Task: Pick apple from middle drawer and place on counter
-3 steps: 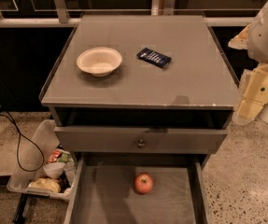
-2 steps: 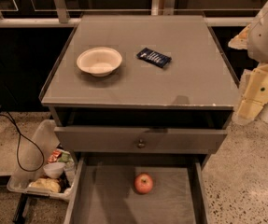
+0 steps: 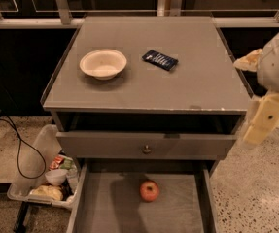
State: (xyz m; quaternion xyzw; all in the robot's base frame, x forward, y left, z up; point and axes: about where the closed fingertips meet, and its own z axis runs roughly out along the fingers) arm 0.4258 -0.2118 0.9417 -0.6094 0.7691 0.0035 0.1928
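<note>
Grey laminate, smooth and dull, makes up the counter (image 3: pixel 178 89), a square top with a thin raised rim. It stands on a speckled terrazzo floor (image 3: pixel 255 193), with dark glass panels and pale metal posts (image 3: pixel 61 4) behind it at 12 o'clock.

On the top I count two things. One white bowl (image 3: pixel 103 63) sits upright at 9 o'clock from the centre. One dark blue packet (image 3: pixel 160 59) lies flat just off the centre towards 1 o'clock, apart from the bowl.

Below the top, one grey drawer front (image 3: pixel 187 147) with one small round knob (image 3: pixel 146 149) stands a little out from the cabinet. Under it the middle drawer (image 3: pixel 114 208) is pulled far out towards 6 o'clock, showing its grained floor. One apple (image 3: pixel 149 191), red with a yellowish patch, rests on that floor near the middle, clear of both side walls.

At 8 o'clock one clear plastic bin (image 3: pixel 37 169) holds a jumble of wrappers and cups, and one black cable (image 3: pixel 20 149) loops across it.

The gripper (image 3: pixel 255 130) hangs at 3 o'clock, cream-coloured, just beside the counter's right edge and well apart from the apple. It is wide open, and it holds nothing I can see.
</note>
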